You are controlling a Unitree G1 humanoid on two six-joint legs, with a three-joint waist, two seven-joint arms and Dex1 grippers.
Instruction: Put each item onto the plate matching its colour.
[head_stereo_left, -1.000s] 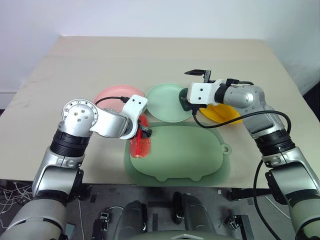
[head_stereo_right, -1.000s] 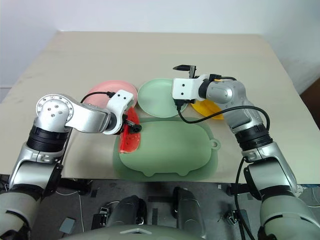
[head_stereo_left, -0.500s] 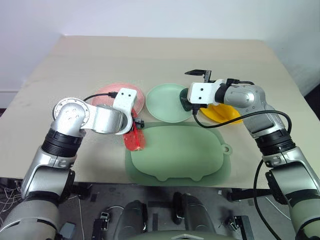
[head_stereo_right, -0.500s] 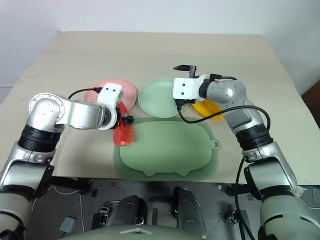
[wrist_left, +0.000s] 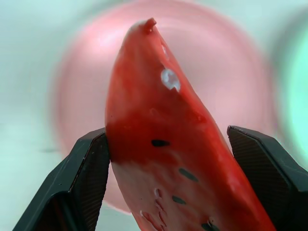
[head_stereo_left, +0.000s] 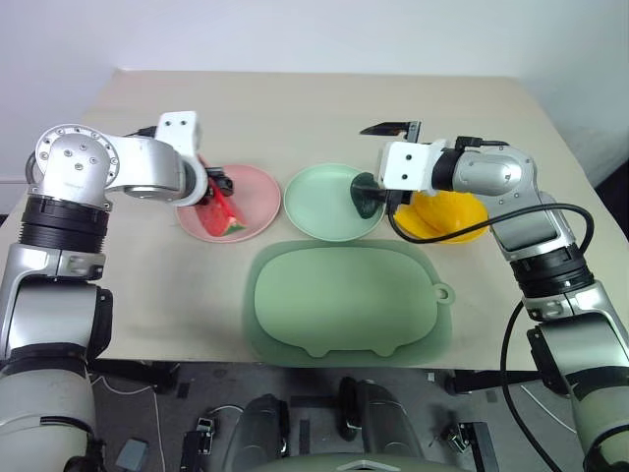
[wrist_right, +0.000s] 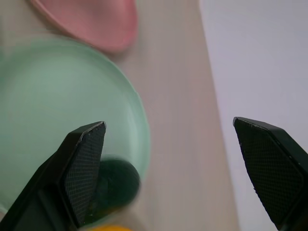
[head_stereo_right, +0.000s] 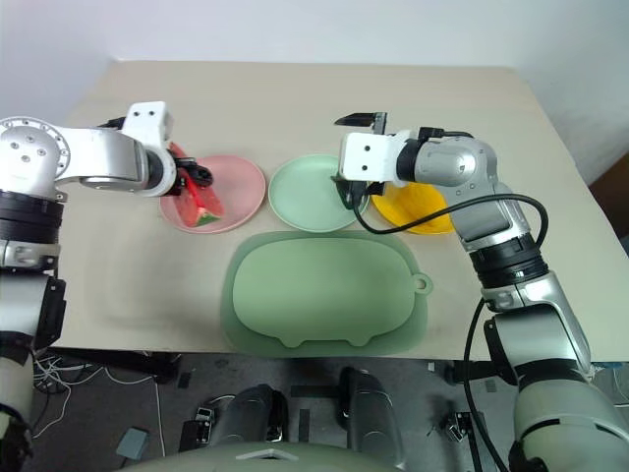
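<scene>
Our left gripper (wrist_left: pixel 163 159) has its jaws clamped on the red watermelon slice (head_stereo_left: pixel 218 206), holding it over the pink plate (head_stereo_left: pixel 254 192). Our right gripper (head_stereo_left: pixel 385 157) hovers with jaws wide apart and empty above the dark green avocado (head_stereo_left: pixel 369 195), which sits at the edge of the mint green plate (head_stereo_left: pixel 319 202). The yellow mango (head_stereo_left: pixel 447 208) lies in the yellow plate (head_stereo_left: pixel 432 231). The sage-green mat (head_stereo_left: pixel 349 300) lies on the worktop (head_stereo_left: pixel 295 108).

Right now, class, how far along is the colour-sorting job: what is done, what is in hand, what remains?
Done: the yellow fruit lies on the yellow plate, and the dark green avocado sits on the mint plate, with the right gripper open above it. In hand: the left gripper is shut on the red slice, over the pink plate. Left: releasing the slice there.
</scene>
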